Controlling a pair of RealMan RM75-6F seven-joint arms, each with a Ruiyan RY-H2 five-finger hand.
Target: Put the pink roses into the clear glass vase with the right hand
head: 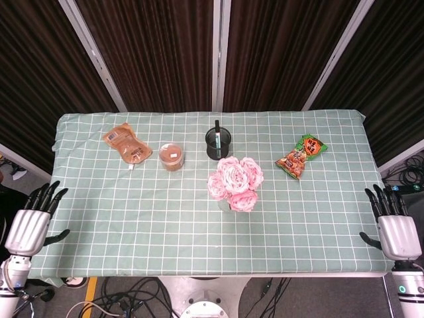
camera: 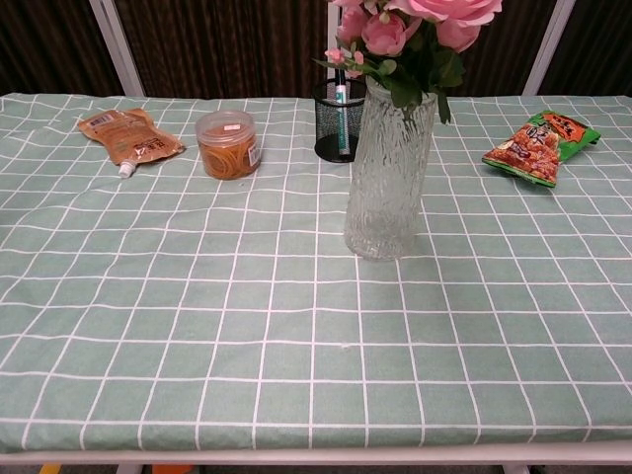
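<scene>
The pink roses [head: 234, 182] stand upright in the clear glass vase [camera: 387, 178] at the middle of the table; their blooms [camera: 415, 22] reach the top edge of the chest view. My right hand [head: 395, 229] hangs off the table's front right corner, fingers apart and holding nothing. My left hand [head: 32, 221] is off the front left corner, fingers spread and empty. Neither hand shows in the chest view.
A black mesh pen cup [head: 217, 143] with a pen stands just behind the vase. A jar of rubber bands [head: 171, 156] and a brown pouch [head: 126, 144] lie at the back left. A snack bag [head: 302, 155] lies at the back right. Green checked cloth [head: 132, 218] covers the table.
</scene>
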